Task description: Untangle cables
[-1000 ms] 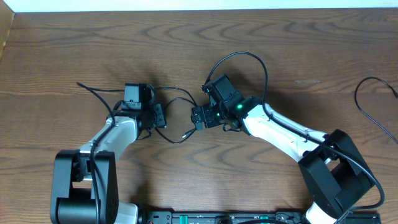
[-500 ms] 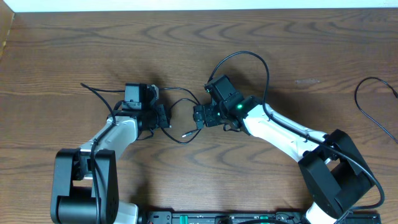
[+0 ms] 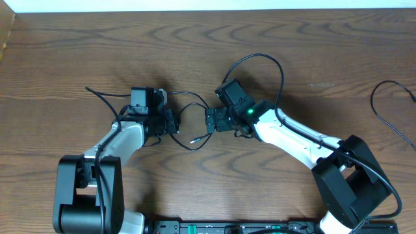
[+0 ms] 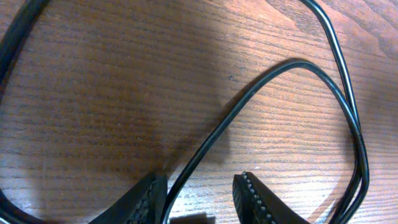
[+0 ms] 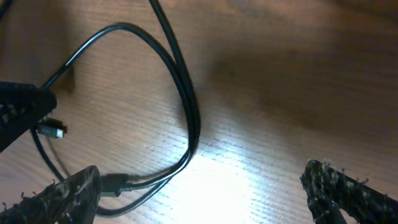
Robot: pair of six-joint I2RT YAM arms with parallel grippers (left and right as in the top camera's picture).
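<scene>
The left claw (image 3: 173,122), half-closed around a black cable (image 4: 249,98) (grip unclear), has edged toward the wide-open, empty right claw (image 3: 209,121), slackening the tangle between them.

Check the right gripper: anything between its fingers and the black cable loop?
Nothing visible. The right gripper has its fingers wide open. The black cable loop lies on the wood between them, its lower run close to one finger.
</scene>
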